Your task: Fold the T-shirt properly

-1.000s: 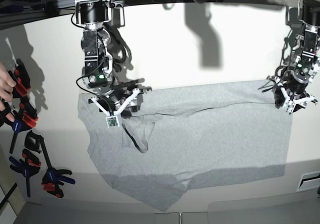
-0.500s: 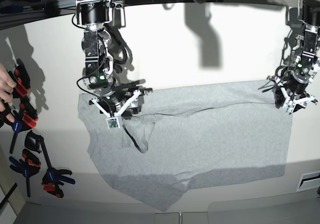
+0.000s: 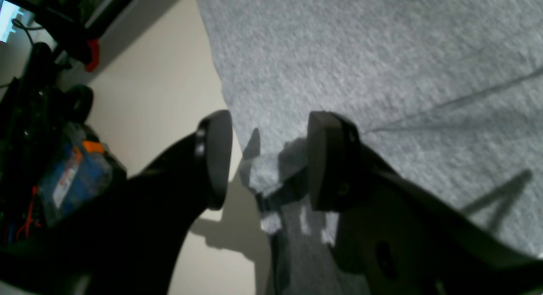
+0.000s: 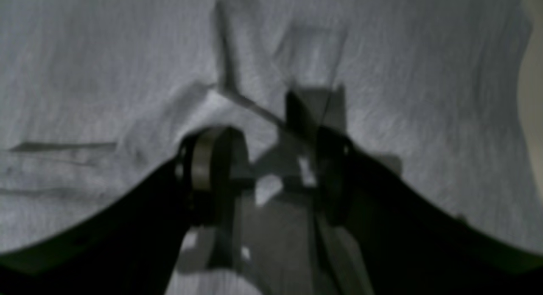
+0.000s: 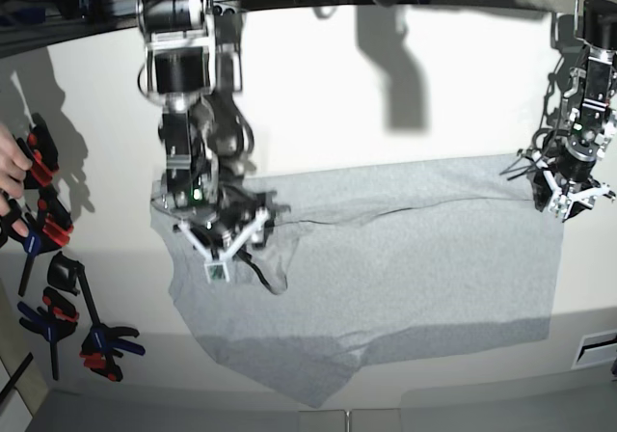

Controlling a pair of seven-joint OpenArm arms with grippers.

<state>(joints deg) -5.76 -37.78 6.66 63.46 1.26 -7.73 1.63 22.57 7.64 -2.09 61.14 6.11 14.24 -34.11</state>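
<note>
Two grippers, and neither one is actually pinching anything yet. The left gripper [image 3: 265, 159] is hanging with its jaws spread over a corner of the T-shirt [image 5: 386, 268], one finger [image 3: 214, 159] over bare worktop [image 3: 169, 95] and the other over cloth. The right gripper [image 4: 265, 176] is sitting with its jaws apart too, hovering low over a rumpled patch near the opposite end; whether it's touching the fabric is hard to tell.

The shirt itself is lying plain side up across the middle of the worktop, mostly spread out, with a loose flap drooping toward the near edge and a crease running along its far side. Some clamps [image 5: 58, 297] are lying by the side edge. So folding is looking under way: the far side is already folded in lengthwise, and the near side and later folds are left.
</note>
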